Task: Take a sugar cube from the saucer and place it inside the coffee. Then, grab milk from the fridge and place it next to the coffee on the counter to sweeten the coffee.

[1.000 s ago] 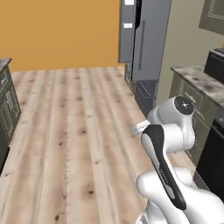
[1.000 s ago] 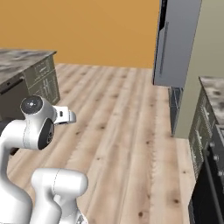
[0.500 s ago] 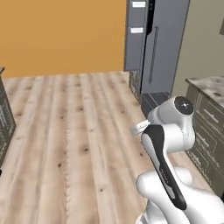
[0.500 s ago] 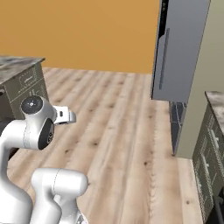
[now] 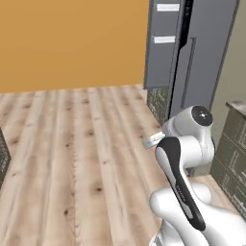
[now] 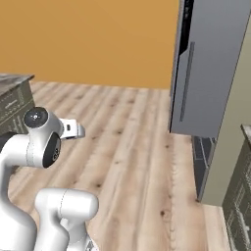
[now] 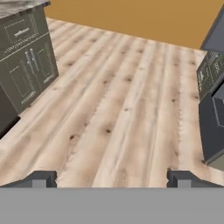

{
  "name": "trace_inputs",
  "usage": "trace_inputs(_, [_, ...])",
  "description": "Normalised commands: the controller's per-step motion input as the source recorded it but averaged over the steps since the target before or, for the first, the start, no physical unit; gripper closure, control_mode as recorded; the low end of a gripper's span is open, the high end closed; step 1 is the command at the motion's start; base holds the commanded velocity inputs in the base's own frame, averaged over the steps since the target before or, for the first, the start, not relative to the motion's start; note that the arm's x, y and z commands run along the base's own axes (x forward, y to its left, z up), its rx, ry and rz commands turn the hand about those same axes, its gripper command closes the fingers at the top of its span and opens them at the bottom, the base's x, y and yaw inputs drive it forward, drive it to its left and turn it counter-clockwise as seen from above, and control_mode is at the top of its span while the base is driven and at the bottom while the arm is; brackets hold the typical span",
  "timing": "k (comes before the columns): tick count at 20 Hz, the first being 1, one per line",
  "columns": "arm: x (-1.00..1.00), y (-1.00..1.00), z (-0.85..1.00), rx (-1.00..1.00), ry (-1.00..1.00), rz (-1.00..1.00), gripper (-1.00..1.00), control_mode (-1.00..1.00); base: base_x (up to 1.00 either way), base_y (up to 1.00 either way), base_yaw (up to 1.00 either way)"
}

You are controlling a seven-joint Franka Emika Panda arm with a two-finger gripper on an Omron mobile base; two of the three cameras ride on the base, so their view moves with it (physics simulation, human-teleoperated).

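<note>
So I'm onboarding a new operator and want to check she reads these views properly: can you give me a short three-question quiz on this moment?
1. True or false: the gripper is shut on the milk.
2. In the right base view, the fridge doors are: A) closed, B) wide open, C) removed.
3. Fill in: the wall behind the wooden floor is coloured ______.

Key: 1 false, the fingertips stand wide apart with nothing between them. 2 B. 3 orange.
</note>
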Motion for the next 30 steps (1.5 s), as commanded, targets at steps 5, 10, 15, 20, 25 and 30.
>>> trace_inputs(5, [0.0,0.0,0.0,0.0,0.0,0.0,-1.0,1.0,1.0,0.39,-0.15])
trace_inputs(10, [0.0,0.0,0.0,0.0,0.0,0.0,-1.0,1.0,1.0,0.52,-0.26])
trace_inputs(15, [0.0,0.0,0.0,0.0,0.0,0.0,-1.0,1.0,1.0,0.72,-0.39])
trace_inputs(20, [0.0,0.0,0.0,0.0,0.0,0.0,-1.0,1.0,1.0,0.86,-0.59])
trace_inputs(25, [0.0,0.0,0.0,0.0,0.0,0.0,-1.0,1.0,1.0,0.85,-0.65])
trace_inputs(30, [0.0,0.0,0.0,0.0,0.0,0.0,-1.0,1.0,0.97,0.8,-0.68])
